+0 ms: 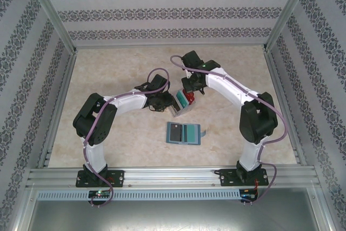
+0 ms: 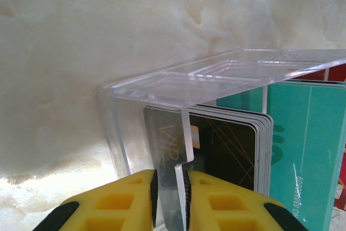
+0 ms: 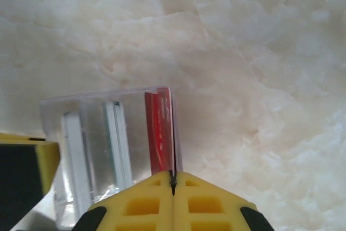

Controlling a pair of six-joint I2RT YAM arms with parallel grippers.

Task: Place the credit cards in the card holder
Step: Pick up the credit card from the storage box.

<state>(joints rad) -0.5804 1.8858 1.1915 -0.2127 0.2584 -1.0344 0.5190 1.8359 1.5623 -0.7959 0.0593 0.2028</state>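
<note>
Marble table (image 1: 108,133), and the teal card holder (image 1: 190,134) lies unfolded nearer the arm bases, a dark card (image 1: 174,132) in it. Beyond it is the clear tray (image 2: 162,87), cards (image 2: 227,144) standing inside. Left gripper (image 2: 172,187) nipped onto a tray divider. Right gripper (image 3: 173,179) pressed tight on the end wall, or possibly the red card (image 3: 157,133).

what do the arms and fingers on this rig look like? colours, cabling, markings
The left arm and right arm match: white link shells, black joint housings, black base plates on an aluminium rail. A lavender cable loops along each. The fingers are yellow moulded blocks with rectangular recesses and black patches; the left gripper has dark ribbed pads. No markings are legible.
</note>
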